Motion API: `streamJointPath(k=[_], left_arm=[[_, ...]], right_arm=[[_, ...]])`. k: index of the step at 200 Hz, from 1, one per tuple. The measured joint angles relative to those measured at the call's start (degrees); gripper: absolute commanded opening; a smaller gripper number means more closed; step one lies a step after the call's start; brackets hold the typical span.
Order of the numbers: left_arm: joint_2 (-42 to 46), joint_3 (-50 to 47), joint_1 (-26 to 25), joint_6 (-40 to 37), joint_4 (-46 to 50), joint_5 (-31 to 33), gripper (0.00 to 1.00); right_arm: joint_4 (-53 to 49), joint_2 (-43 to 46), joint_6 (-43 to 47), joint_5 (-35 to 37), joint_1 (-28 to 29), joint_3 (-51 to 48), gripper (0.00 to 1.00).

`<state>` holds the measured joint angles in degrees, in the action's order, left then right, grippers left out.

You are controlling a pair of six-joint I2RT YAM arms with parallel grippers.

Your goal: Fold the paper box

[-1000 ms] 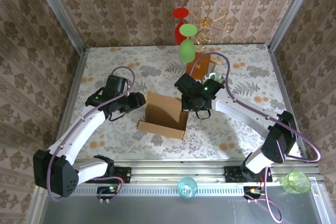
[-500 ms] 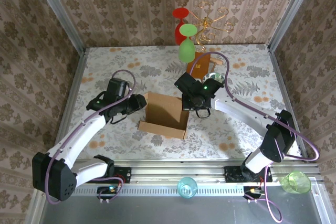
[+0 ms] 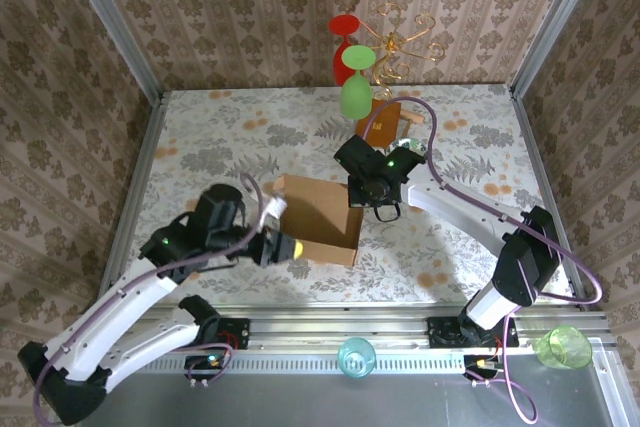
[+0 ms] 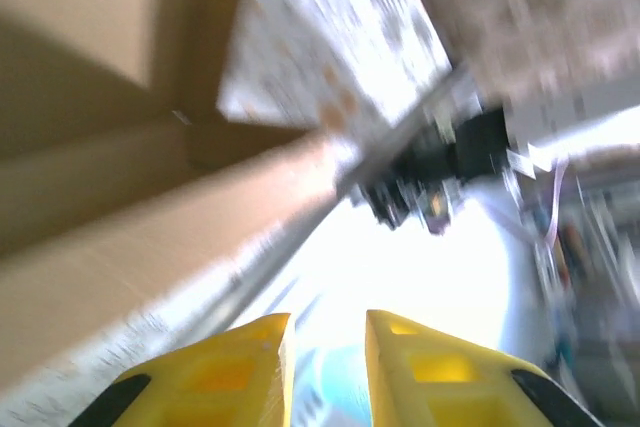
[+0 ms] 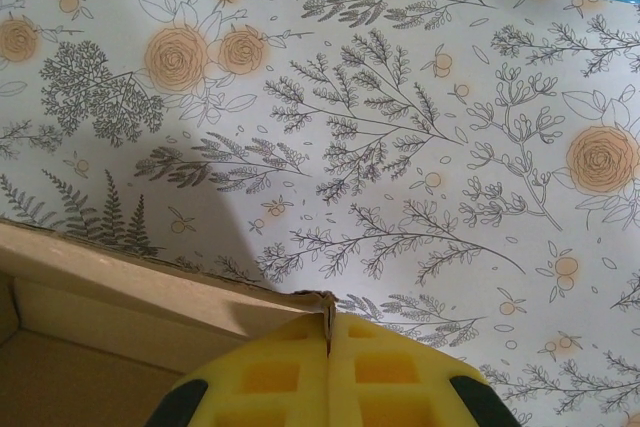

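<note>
The paper box (image 3: 322,213) is light-brown cardboard in the middle of the table, standing half open with its walls raised. My right gripper (image 3: 362,196) is shut on the top corner of the box's right wall; the right wrist view shows the thin cardboard edge (image 5: 150,292) pinched between its yellow fingers (image 5: 290,377). My left gripper (image 3: 286,245) hangs at the box's near-left corner. In the blurred left wrist view its yellow fingers (image 4: 235,367) stand a little apart with nothing between them, and the box wall (image 4: 90,247) fills the upper left.
A gold rack with a red and a green glass (image 3: 355,67) stands at the back. An orange-brown board (image 3: 387,119) and a leaf-patterned bowl (image 3: 412,152) lie behind the right arm. A teal cup (image 3: 356,355) and a green cup (image 3: 563,347) sit by the near rail.
The left arm has swung from the box's left side down to its near-left corner, its fingers narrowing. The right gripper has stayed clamped on the box wall.
</note>
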<state>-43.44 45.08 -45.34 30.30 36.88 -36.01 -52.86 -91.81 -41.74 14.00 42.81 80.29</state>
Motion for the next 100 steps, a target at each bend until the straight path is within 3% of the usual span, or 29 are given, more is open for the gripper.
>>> streamJointPath(k=[18,43,65,100], left_arm=[[4.0,-5.9,-7.6,-0.1,0.4,1.5,0.22],[9.8,-13.8,-14.7,2.7,0.2,10.0,0.21],[9.0,-16.9,-17.3,5.9,-2.9,19.1,0.21],[0.5,-17.5,-17.9,8.8,-12.2,31.4,0.22]], right_arm=[[0.0,-0.7,0.2,0.0,-0.3,0.0,0.0],[0.0,-1.1,1.0,-0.1,-0.8,0.0,0.0],[0.0,-1.1,1.3,-0.1,-1.0,0.0,0.0],[0.0,-1.1,1.5,-0.8,-1.0,0.0,0.0]])
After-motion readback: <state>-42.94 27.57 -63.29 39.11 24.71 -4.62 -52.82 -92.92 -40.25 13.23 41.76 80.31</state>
